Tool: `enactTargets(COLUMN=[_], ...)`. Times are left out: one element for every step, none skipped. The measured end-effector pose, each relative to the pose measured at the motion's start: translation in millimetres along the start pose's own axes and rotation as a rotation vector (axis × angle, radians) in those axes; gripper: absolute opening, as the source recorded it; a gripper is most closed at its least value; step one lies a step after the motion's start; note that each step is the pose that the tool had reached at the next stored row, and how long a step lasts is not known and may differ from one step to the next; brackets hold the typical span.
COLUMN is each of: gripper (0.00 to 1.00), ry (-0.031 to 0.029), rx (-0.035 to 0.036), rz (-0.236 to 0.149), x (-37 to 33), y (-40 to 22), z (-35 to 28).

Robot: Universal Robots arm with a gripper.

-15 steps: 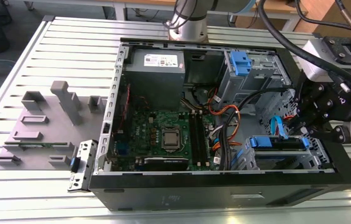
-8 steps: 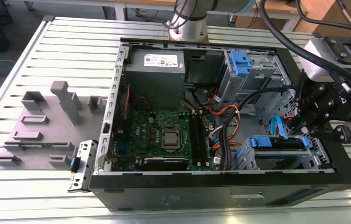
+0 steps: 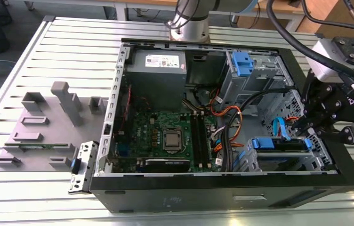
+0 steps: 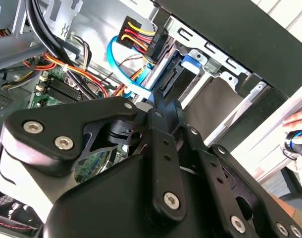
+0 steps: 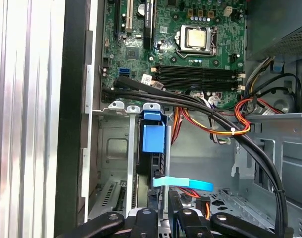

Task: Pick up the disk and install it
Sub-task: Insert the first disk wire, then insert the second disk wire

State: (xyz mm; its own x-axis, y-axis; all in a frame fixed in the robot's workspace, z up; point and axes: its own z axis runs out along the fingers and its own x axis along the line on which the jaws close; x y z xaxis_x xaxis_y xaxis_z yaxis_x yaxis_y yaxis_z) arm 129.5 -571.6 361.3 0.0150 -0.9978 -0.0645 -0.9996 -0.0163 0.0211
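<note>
Disk [image 5: 153, 136] sits in computer case [image 3: 227, 190] on slatted table [image 3: 70, 56]; gripper [image 5: 162, 208] narrow.

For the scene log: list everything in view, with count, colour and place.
computer case: one, black, open on the slatted table.
motherboard: one, green, on the case floor.
power supply: one, grey, far corner of the case.
disk: one, blue carrier, standing on edge in the drive cage.
empty bracket: one, blue, in the far bay.
cable bundle: black, orange, yellow and red, over the board.
fixture tray: one, grey, at the exterior view's left.
person's hand: one, beside the case.
gripper: one, black, at the disk's edge.
</note>
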Motion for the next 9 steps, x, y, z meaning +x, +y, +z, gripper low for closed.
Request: enactTargets(gripper=[0.24, 0.24, 0.24, 0.24, 0.24, 0.24, 0.24, 0.24, 0.24], ry=[-0.0005, -0.0008, -0.0008, -0.0008, -0.0009, -0.0009, -0.0009, -0.0010, -0.0010], rx=[0.0000, 0.0000, 0.0000, 0.0000, 0.0000, 0.0000, 0.0000, 0.0000, 0.0000], rz=[0.000, 0.000, 0.000, 0.000, 0.000, 0.000, 0.000, 0.000, 0.000], x=[0.0, 0.0, 0.0, 0.0, 0.0, 0.0, 0.0, 0.0, 0.0], y=[0.0, 0.0, 0.0, 0.0, 0.0, 0.0, 0.0, 0.0, 0.0], z=[-0.2, -0.2, -0.2, -0.3, -0.3, -0.3, -0.3, -0.3, -0.3])
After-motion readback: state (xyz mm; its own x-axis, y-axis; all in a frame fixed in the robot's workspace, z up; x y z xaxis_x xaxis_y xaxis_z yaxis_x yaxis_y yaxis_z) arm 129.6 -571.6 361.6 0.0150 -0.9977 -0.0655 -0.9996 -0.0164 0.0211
